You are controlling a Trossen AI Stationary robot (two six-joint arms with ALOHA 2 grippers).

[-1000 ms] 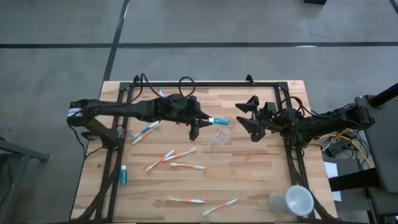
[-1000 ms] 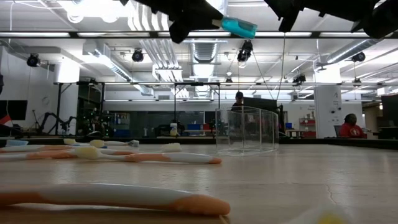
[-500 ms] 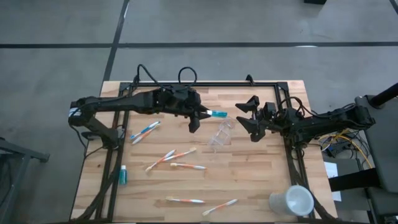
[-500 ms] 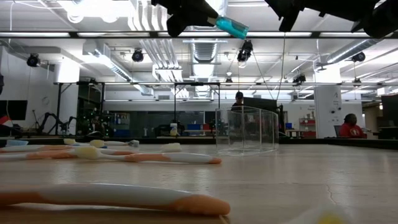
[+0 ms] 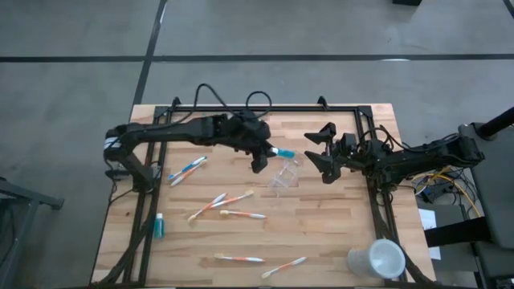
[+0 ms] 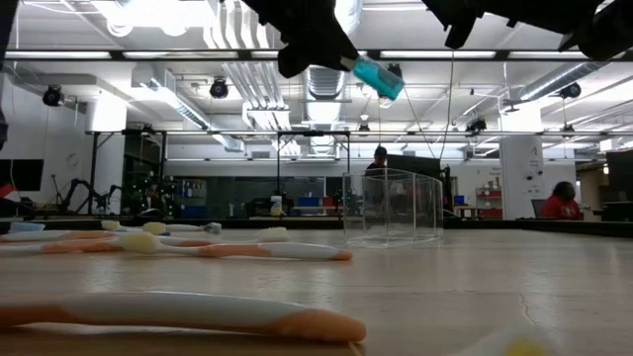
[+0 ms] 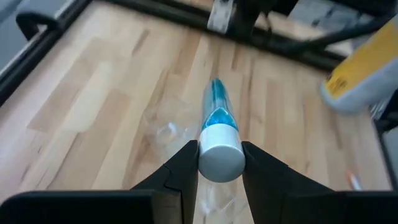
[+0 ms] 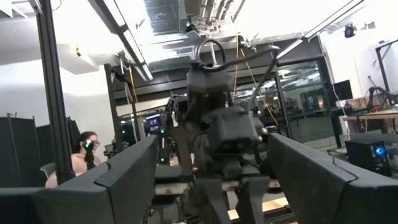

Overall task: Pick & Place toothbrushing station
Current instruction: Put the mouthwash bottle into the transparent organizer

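So I'm watching the left gripper (image 5: 267,152) and it's clamping the small blue tube (image 5: 283,152) by its white cap end, with the blue end sticking out toward the clear plastic cup (image 5: 285,174). From the low camera the tube (image 6: 377,76) is hanging well up in the air, tilting down, more or less above the cup (image 6: 392,207), which is sitting upright on the wooden table (image 5: 329,233). In the left wrist camera the white cap (image 7: 221,153) is sitting squeezed between the two dark fingers (image 7: 180,171), and the cup is showing as a faint clear shape on the wood below. The right gripper (image 5: 320,156) is hovering just on the other side of the cup from the left one, jaws spread wide, grasping nothing. Toothbrushes are lying scattered on the left arm's side of the cup: a blue and orange pair (image 5: 186,170) farthest out, three orange-and-white ones (image 5: 229,205) closer in, and two more (image 5: 261,262) near the table's front edge. A second small blue tube (image 5: 160,226) is lying by the table's left edge, and the big white cup (image 5: 377,259) is lying at the front right corner, well away from the clear cup.
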